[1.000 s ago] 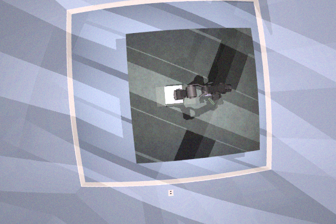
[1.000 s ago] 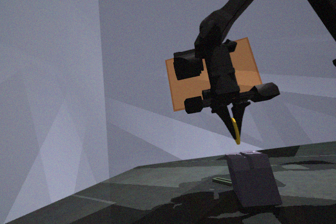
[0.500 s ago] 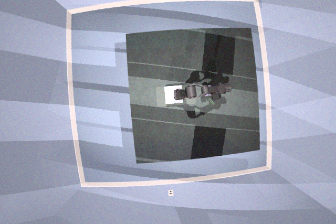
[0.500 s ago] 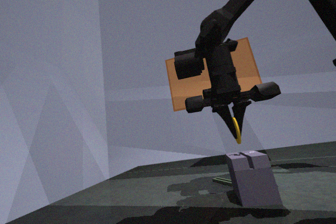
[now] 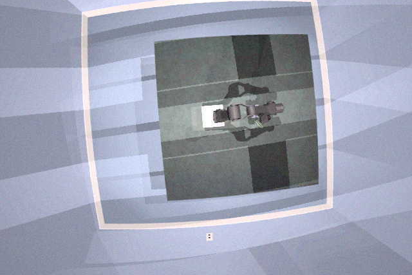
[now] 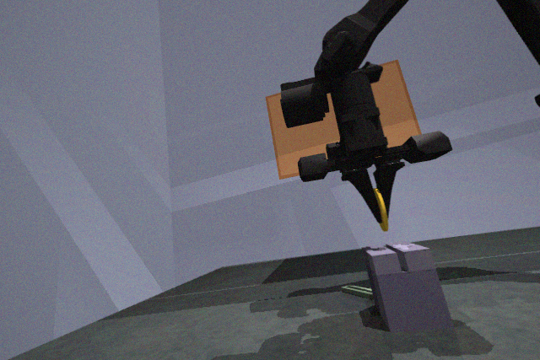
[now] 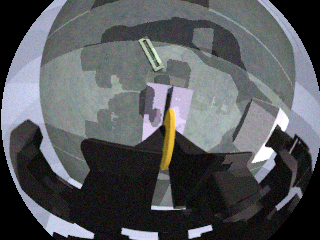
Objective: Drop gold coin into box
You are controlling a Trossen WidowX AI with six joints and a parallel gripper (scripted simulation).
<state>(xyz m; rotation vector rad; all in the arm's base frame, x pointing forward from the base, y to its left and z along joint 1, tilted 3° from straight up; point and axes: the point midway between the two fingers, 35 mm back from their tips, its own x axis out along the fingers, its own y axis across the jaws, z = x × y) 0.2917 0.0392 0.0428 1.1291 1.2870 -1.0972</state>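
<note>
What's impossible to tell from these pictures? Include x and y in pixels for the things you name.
- Inside the grey slotted box (image 6: 414, 303) (image 7: 184, 102): its closed walls hide it in the exterior and wrist views.
- The gold coin's (image 6: 382, 212) (image 7: 170, 137) flat faces: seen nearly edge-on in the exterior and wrist views; the black pincer (image 6: 383, 221) (image 7: 166, 130) also covers part.
- The far end of the pale green slotted holder (image 6: 355, 290): behind the box in the exterior view.

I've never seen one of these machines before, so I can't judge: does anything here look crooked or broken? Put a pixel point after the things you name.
Nothing looks broken or spilled. The gold coin (image 6: 381, 210) (image 7: 169, 140) tilts slightly in the gripper (image 6: 382, 218) (image 7: 166, 130), above the slotted box (image 6: 414, 301) (image 7: 183, 102), perhaps needing straightening. The pale green holder (image 5: 258, 123) (image 6: 356, 292) (image 7: 158, 65) sits askew to the box.
</note>
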